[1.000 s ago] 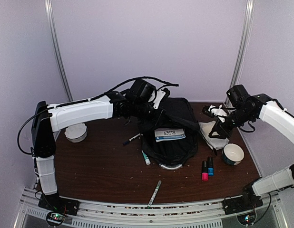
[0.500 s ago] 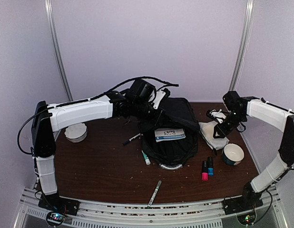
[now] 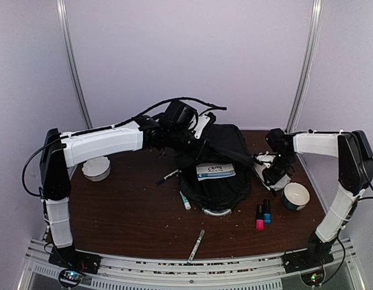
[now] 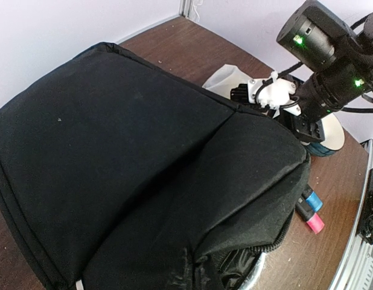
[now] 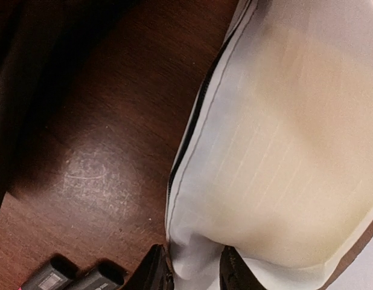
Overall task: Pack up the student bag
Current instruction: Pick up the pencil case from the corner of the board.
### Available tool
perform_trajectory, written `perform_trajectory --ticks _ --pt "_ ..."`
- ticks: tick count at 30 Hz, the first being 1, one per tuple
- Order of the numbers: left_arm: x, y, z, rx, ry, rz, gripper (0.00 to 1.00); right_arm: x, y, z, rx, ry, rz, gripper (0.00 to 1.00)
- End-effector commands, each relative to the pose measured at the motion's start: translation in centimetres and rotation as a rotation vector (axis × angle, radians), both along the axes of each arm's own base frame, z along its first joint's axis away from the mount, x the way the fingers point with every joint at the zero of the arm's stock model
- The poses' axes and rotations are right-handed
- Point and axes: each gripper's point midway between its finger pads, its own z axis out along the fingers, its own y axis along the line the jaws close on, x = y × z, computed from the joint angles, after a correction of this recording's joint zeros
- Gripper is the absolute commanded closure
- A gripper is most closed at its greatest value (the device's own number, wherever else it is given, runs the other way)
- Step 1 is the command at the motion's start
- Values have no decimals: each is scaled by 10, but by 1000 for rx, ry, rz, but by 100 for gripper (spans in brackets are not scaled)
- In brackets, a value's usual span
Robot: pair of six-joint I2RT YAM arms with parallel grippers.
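Note:
The student bag (image 3: 219,162), a large black backpack, lies mid-table with a white and blue booklet (image 3: 215,171) on it. It fills the left wrist view (image 4: 126,157), its zip mouth gaping at the lower right. My left gripper (image 3: 188,138) is at the bag's far edge, where the fabric bunches; its fingers are hidden. My right gripper (image 3: 272,173) is down on a white zip pouch (image 3: 264,164), right of the bag. In the right wrist view the gripper (image 5: 195,272) is open over the edge of the pouch (image 5: 283,139).
A blue-and-white bowl (image 3: 296,195) stands right of the pouch. Pink and blue small bottles (image 3: 262,215) stand in front of it. A marker (image 3: 184,200), a black pen (image 3: 168,176) and a grey pen (image 3: 196,244) lie left and front. A white bowl (image 3: 96,168) sits far left.
My right arm has swung left and down, bringing its gripper lower onto the white pouch beside the bag. The left arm and the bag have not moved.

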Motion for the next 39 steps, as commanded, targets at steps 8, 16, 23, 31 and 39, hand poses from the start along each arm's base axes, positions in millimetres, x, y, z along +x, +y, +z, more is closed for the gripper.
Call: perform_trajectory --ticks 8,16,23,31,39 --pt "4 -12 21 -88 -31 -15 100 14 -6 -19 -105 -22 -32 81" --pt "4 -9 16 -74 -31 -9 100 24 7 48 -1 -143 -29 99" --pt "1 -12 4 -41 -41 -58 100 43 11 143 128 -325 -74 100" --pt "0 -11 -12 34 -55 -111 80 43 46 211 321 -384 33 100" --pt "-9 -13 -7 14 -47 -160 45 6 98 265 552 -382 268 100"
